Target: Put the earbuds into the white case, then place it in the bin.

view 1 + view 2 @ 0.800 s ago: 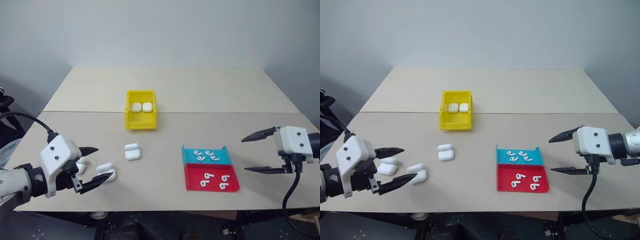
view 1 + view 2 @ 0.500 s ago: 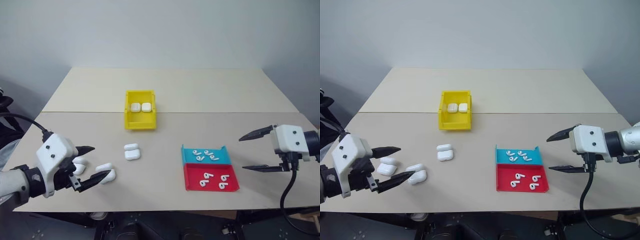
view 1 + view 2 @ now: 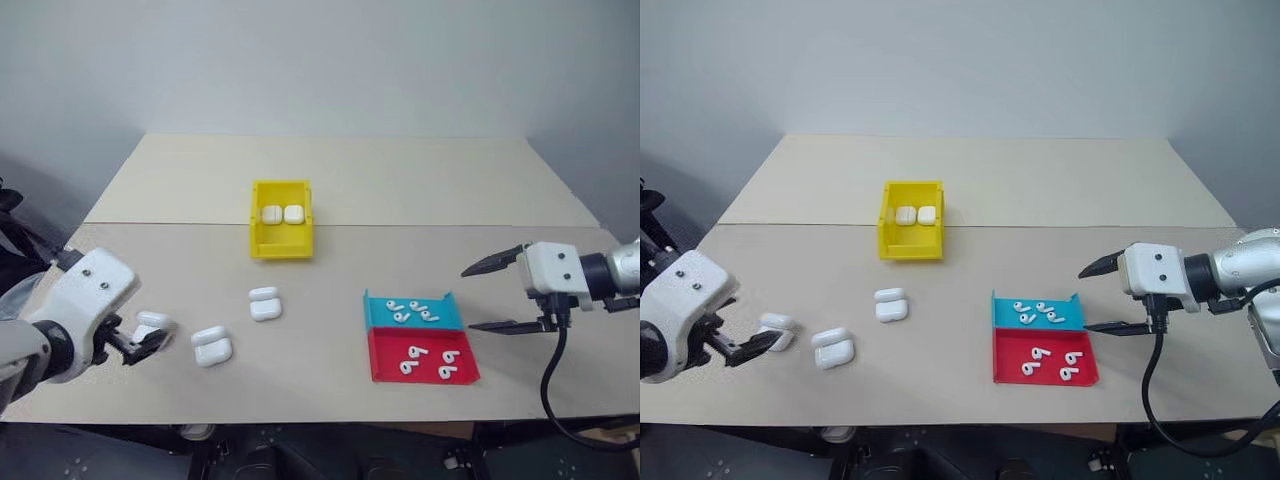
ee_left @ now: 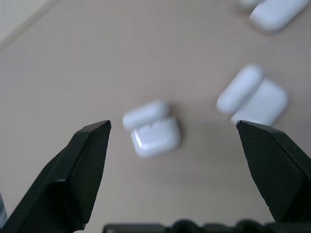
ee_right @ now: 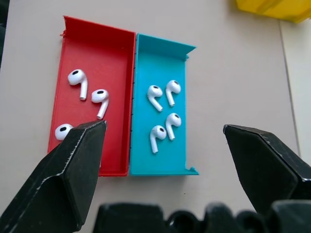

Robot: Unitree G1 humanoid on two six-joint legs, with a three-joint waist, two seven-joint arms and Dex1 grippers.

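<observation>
Both pincers empty, black tapered fingers spread wide over the matte beige counter.

I see the left pincer point(image 4: 172, 133) above the near-left corner, over one glossy white case point(image 4: 151, 129) with its rounded lid flipped up; two more open cases point(image 3: 212, 346) point(image 3: 265, 303) lie toward mid-counter. The right pincer point(image 5: 165, 138) hovers near the right edge above smooth stemmed earbuds point(image 5: 164, 116) lying in the shallow blue tray point(image 3: 440, 318) and red tray point(image 3: 385, 362). The boxy yellow bin point(image 3: 281, 247), mid-counter, holds two closed cases point(image 3: 282, 214).
</observation>
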